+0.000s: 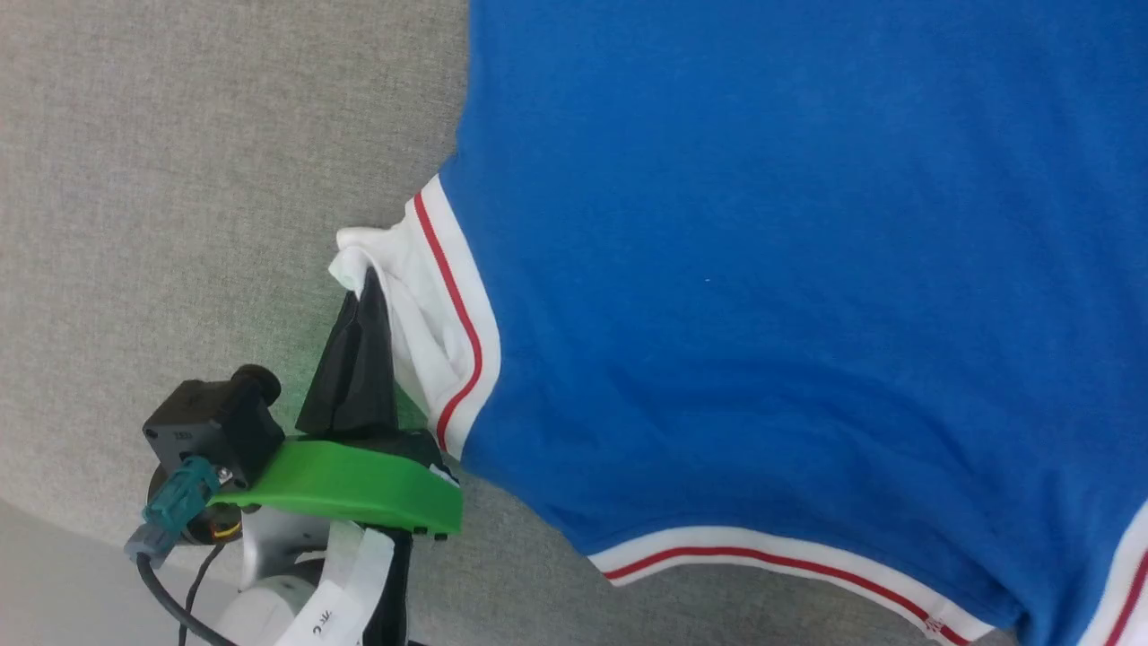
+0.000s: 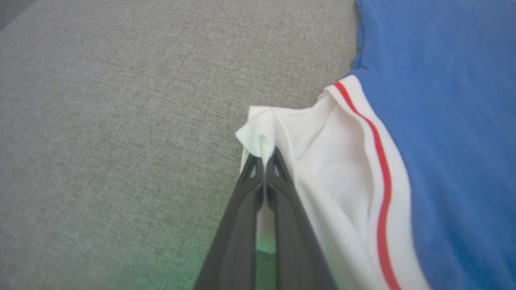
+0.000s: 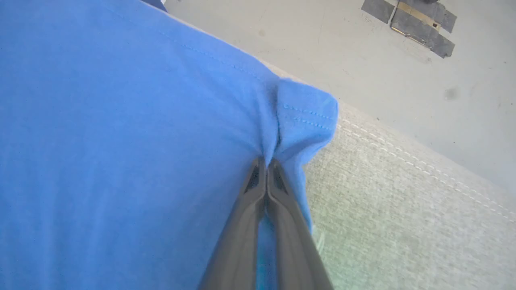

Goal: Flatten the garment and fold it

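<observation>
Left gripper (image 2: pixel 265 155) pinches the white sleeve tip of the garment (image 1: pixel 762 269), right gripper (image 3: pixel 266 161) clamps its blue corner

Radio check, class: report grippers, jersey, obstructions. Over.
Left gripper shut on white sleeve. Right gripper shut on blue corner. The garment lies on grey fabric surface. No obstruction seen.

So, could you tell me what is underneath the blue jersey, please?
Around the garment a grey surface shows and likely continues beneath; anything under the blue panel is covered. The left gripper pinches its white sleeve, the right gripper a blue corner.
</observation>
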`<state>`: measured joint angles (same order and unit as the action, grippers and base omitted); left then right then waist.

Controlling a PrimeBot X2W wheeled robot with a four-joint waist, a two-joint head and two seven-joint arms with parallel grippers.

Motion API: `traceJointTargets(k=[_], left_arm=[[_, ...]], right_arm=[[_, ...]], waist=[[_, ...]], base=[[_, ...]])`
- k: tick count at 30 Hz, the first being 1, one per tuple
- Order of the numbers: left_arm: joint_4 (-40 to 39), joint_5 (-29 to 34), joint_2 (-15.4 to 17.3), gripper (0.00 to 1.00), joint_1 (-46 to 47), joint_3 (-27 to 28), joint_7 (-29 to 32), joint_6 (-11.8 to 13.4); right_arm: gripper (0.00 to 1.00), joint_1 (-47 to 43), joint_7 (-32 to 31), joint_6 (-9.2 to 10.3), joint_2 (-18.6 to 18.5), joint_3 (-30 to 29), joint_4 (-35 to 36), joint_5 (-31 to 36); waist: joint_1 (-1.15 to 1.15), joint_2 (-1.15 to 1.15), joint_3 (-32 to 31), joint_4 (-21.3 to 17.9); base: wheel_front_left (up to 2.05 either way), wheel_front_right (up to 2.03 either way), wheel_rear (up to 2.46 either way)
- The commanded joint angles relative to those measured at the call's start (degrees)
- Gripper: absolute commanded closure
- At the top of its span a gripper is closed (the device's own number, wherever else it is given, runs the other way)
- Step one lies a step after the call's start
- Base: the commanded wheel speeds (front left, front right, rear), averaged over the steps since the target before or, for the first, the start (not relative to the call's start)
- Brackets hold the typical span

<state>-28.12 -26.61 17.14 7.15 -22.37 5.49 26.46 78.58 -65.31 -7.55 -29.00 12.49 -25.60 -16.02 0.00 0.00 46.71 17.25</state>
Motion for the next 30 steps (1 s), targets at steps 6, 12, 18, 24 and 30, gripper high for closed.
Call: traceJointTargets(k=[6, 12, 18, 24, 30], left_arm=[[1.1, 0.6, 0.6, 1.0, 2.0, 0.1, 0.7, -0.4], [2.2, 0.6, 2.0, 1.0, 2.5, 0.7, 1.9, -0.6], [4.7, -0.3, 3.2, 1.0, 2.3, 0.9, 3.6, -1.2], [6.8, -1.7, 4.0, 1.0, 1.6, 1.1, 5.3, -1.7], [8.4, -3.0, 4.5, 1.0, 0.1, 1.3, 6.2, -1.8]], right_arm=[[1.0, -5.4, 1.4, 0.06, 0.2, -0.4, 0.9, 2.5], [1.0, -7.0, 6.1, 0.06, 1.7, -1.2, 1.0, 0.9], [1.0, -10.5, 10.1, 0.06, 1.2, 0.3, 0.8, -3.3], [1.0, -17.6, 11.7, 0.06, -1.1, 3.8, 3.1, -9.1], [1.0, -28.3, 12.8, 0.06, -3.7, 6.6, 9.0, -14.8]], waist=[[0.0, 0.0, -2.9, -2.4], [0.0, 0.0, -8.1, -5.9], [0.0, 0.0, -15.2, -11.0], [0.0, 0.0, -21.7, -15.9], [0.0, 0.0, -27.0, -19.1]], base=[[0.0, 0.0, 0.0], [0.0, 0.0, 0.0], [0.0, 0.0, 0.0], [0.0, 0.0, 0.0], [0.0, 0.0, 0.0]])
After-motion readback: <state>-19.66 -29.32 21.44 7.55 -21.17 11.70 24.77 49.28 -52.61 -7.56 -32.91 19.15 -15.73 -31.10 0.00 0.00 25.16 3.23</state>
